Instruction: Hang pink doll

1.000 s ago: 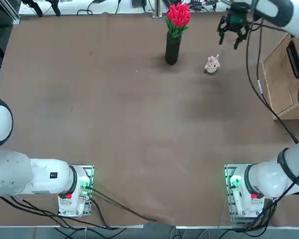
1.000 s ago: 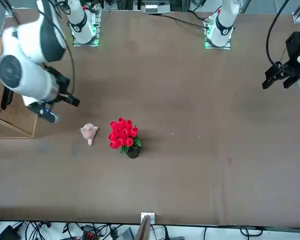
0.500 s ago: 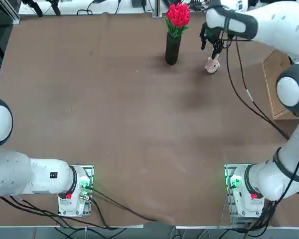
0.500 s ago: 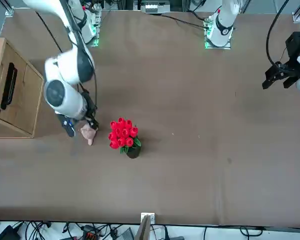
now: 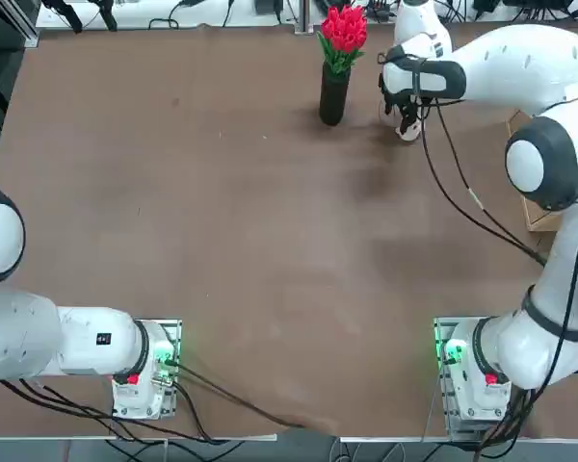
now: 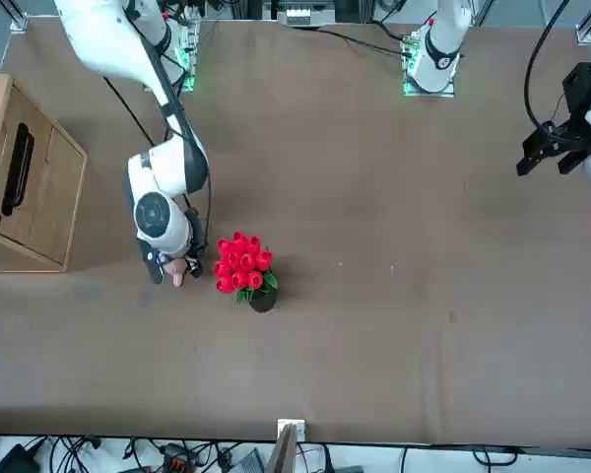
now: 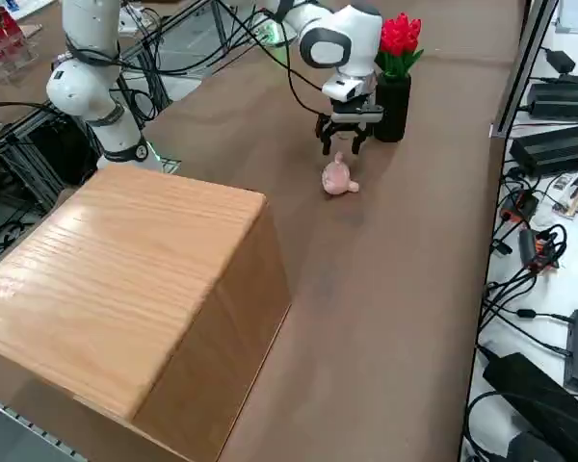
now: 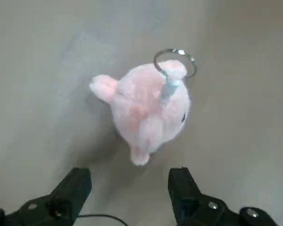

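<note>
The pink doll (image 8: pixel 148 113) is a small roundish plush lying on the brown table, with a metal ring (image 8: pixel 175 61) at its top. It lies a little to the right of the vase in the top view (image 5: pixel 409 131) and shows in the front view (image 6: pixel 180 269) and the right side view (image 7: pixel 339 179). My right gripper (image 5: pixel 403 114) hovers just above it, open, with nothing between its fingers. In the wrist view the gripper (image 8: pixel 129 181) has a black fingertip (image 8: pixel 78 186) on either side below the doll, not touching it.
A black vase with red tulips (image 5: pixel 334 87) stands close beside the doll, toward the table's middle (image 7: pixel 395 96). A wooden box (image 6: pixel 25 182) with a black handle sits at the table's right edge (image 7: pixel 125 289). Cables run beyond the far edge.
My right arm swung from near the wooden box over to the doll and came down above it. The fingers stayed open; the doll has not moved.
</note>
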Motion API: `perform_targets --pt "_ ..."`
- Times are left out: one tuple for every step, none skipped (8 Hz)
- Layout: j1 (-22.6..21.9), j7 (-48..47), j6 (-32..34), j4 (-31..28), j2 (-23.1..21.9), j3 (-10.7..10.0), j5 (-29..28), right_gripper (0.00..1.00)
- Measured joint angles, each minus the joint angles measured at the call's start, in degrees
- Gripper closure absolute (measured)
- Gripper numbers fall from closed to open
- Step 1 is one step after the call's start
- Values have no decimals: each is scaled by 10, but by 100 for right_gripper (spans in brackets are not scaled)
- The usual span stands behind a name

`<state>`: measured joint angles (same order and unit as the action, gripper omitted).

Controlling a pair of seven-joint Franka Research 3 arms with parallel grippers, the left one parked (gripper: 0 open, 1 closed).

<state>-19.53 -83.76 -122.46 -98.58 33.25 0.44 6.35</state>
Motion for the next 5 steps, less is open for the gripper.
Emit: perform_targets --pt "0 -5 0 -2 5 -2 7 0" --pt "0 -11 0 -4 7 -3 10 2" --pt "0 -21 0 -5 8 -4 14 5" --pt "0 -42 -4 -5 9 -5 25 11" --pt "0 -64 -10 -5 10 -5 39 14"
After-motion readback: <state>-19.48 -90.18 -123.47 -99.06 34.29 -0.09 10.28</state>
